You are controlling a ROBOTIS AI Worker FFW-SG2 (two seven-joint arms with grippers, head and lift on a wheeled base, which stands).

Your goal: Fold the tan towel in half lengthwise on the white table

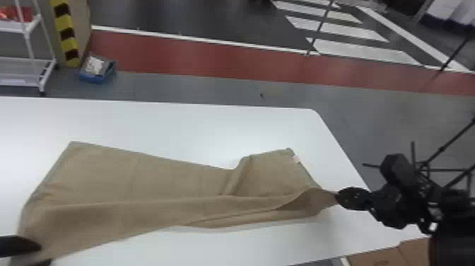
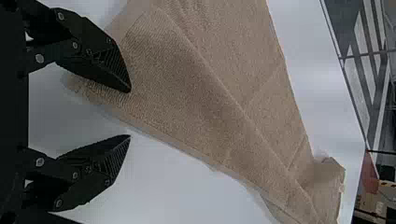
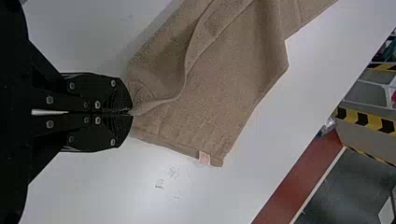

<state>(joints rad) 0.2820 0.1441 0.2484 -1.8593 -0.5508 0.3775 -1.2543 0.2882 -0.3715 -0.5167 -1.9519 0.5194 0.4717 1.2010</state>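
Item: tan towel [image 1: 141,177], 1 piece, lying lengthwise across the white tabletop [image 1: 176,123], unevenly doubled. A long fold runs along its near side; a raised crease stands toward its right end.

Label: 1 small, pale pinkish tag [image 3: 204,157], attached at the towel's far right corner. Any lettering on it is too small to make out.

Marks: faint grey traces [image 3: 173,172] on the tabletop near that corner, illegible.

Right gripper [image 1: 337,198]: at the towel's right end. Its 2 fingers [image 3: 105,93] are closed together on the near right corner, which is drawn up to a point between them.

Left gripper [image 1: 41,255]: at the towel's near left corner. Its 2 fingers [image 2: 102,56] stand apart, 1 of them over the cloth, the other over bare tabletop; nothing is gripped.

Surroundings: white rack [image 1: 30,35] at far left; yellow-and-black striped post [image 1: 66,33] beside it; blue bin [image 1: 95,78] on the floor, pale contents; brown cardboard [image 1: 376,256] beyond the tabletop's near right edge.
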